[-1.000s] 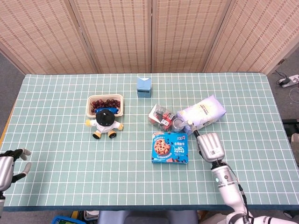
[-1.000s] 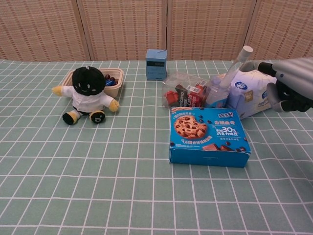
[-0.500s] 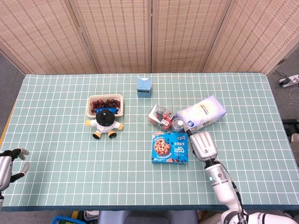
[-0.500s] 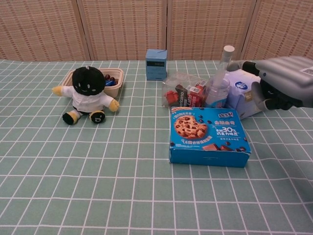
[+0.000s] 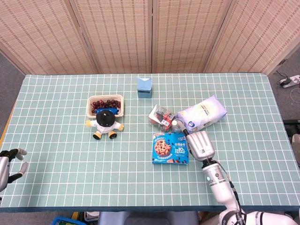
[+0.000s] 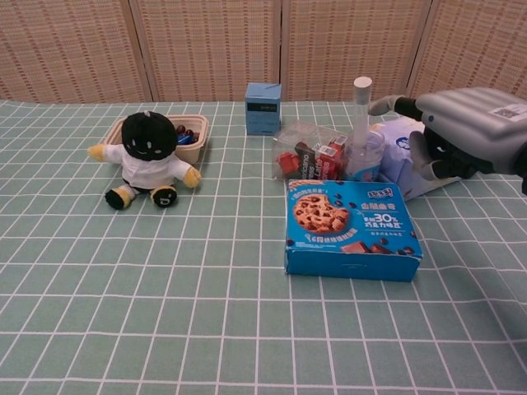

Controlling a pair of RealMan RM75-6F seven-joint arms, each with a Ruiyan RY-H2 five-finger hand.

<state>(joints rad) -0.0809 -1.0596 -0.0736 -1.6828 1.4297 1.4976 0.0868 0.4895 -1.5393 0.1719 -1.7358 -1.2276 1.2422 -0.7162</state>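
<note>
My right hand [image 5: 200, 145] [image 6: 471, 130] hovers at the right edge of the blue cookie box [image 5: 170, 147] [image 6: 352, 228], in front of the white bag [image 5: 202, 112] [image 6: 405, 148]. One finger stretches toward the neck of a clear bottle with a white cap [image 6: 361, 132] [image 5: 176, 124], which stands upright; the other fingers curl under the palm. I see nothing gripped. A clear snack packet [image 5: 161, 116] [image 6: 309, 156] lies just left of the bottle. My left hand [image 5: 10, 161] hangs off the table's front left corner, fingers apart, holding nothing.
A black-and-white plush doll [image 5: 106, 122] [image 6: 148, 158] sits before a tan bowl of dark red pieces [image 5: 105, 103] [image 6: 194, 133]. A small light-blue carton [image 5: 144, 86] [image 6: 263, 108] stands at the back centre. Wicker screens close off the far side.
My right hand has slid left toward the cookie box and bottle. The bottle, which leaned to the right, now stands upright. The left hand has barely moved.
</note>
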